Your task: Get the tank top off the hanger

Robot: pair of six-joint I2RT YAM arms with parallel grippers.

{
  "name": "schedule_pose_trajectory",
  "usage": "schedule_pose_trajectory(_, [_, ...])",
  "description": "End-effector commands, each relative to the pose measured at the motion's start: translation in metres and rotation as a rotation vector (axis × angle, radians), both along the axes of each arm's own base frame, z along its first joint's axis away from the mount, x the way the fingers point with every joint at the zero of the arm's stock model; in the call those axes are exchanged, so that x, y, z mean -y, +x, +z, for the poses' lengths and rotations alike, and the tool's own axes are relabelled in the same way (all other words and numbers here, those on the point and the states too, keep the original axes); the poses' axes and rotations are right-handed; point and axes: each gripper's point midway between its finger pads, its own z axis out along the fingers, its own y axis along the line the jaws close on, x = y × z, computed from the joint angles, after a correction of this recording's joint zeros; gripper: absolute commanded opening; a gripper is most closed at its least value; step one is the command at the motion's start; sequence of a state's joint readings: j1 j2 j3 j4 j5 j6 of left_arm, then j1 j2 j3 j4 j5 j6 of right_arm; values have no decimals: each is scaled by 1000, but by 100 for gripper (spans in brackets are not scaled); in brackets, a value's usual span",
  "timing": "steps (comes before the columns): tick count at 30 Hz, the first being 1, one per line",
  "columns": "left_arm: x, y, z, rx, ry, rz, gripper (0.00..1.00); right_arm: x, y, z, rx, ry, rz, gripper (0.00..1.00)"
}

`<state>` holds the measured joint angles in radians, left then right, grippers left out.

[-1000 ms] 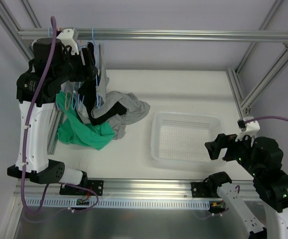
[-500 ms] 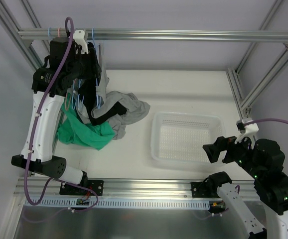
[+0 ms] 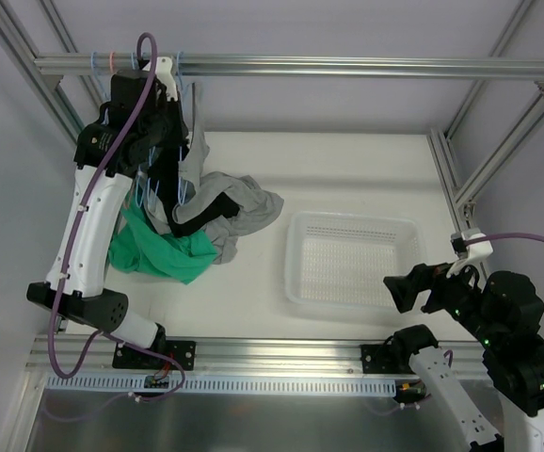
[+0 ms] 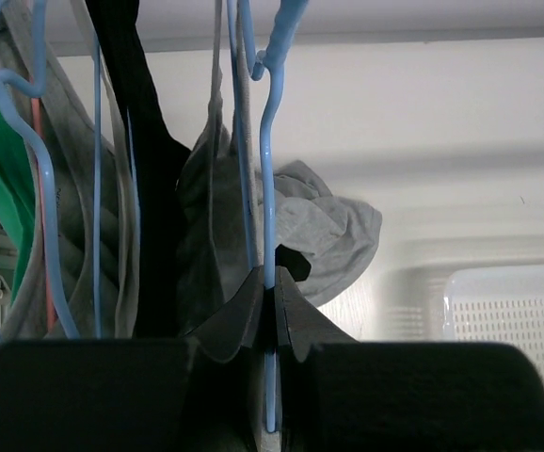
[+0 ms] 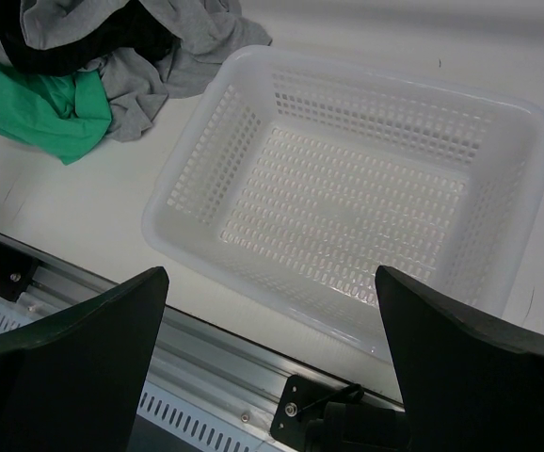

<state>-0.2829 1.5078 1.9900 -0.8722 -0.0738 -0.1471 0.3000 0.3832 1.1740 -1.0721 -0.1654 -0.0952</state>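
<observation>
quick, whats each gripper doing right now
Left gripper: closed on the thin light-blue wire hanger.
Right gripper: open, holding nothing, above the white perforated plastic basket.

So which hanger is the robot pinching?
The light-blue hanger in the middle of the left wrist view: the left gripper is shut on its wire. The other blue hangers and the orange hanger hang off to one side, untouched.

Bright even light; left wrist view soft, backlit.
</observation>
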Motion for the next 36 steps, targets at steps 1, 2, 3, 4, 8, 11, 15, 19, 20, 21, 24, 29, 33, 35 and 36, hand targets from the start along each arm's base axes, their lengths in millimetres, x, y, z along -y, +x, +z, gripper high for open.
schedule_pose_trajectory(1, [2, -10, 50, 143, -44, -9, 0, -4, 0, 12, 54, 11, 29, 99])
schedule_pose_trajectory(2, [3, -13, 59, 164, -57, -18, 0, -4, -1, 12, 55, 13, 30, 99])
schedule_pose_trajectory(3, [5, -16, 66, 180, -70, -28, 0, -4, -1, 13, 59, 15, 33, 99])
schedule_pose_trajectory(4, [6, -19, 72, 194, -85, -34, 0, -4, -2, 13, 62, 16, 34, 99])
schedule_pose_trajectory(8, [10, -30, 97, 251, -138, -57, 0, -3, -4, 16, 75, 21, 31, 99])
schedule_pose_trajectory(11, [17, -41, 95, 234, -180, -91, 0, -3, -5, 17, 77, 23, 35, 100])
schedule_pose_trajectory(15, [23, -59, 80, 191, -235, -122, 0, -12, -6, 24, 77, 37, 81, 99])
schedule_pose_trajectory(19, [29, -81, 67, 175, -285, -169, 0, -31, -8, 45, 117, 96, 182, 100])
schedule_pose_trajectory(20, [29, -80, 68, 186, -292, -164, 0, -34, -7, 49, 120, 106, 194, 100])
schedule_pose_trajectory(21, [28, -83, 69, 193, -294, -165, 0, -37, -4, 54, 128, 116, 205, 99])
schedule_pose_trajectory(24, [31, -89, 66, 188, -307, -190, 0, -45, 1, 62, 132, 138, 237, 100])
schedule_pose_trajectory(29, [45, -123, 50, 130, -374, -298, 0, -73, 1, 73, 107, 215, 390, 100])
schedule_pose_trajectory(33, [59, -182, 45, 112, -451, -481, 0, -89, 20, 89, 71, 277, 428, 99])
schedule_pose_trajectory(35, [69, -205, 30, 63, -479, -584, 0, -96, 39, 88, 23, 280, 418, 99])
schedule_pose_trajectory(36, [69, -218, 23, 54, -489, -613, 0, -101, 44, 97, 30, 308, 427, 100])
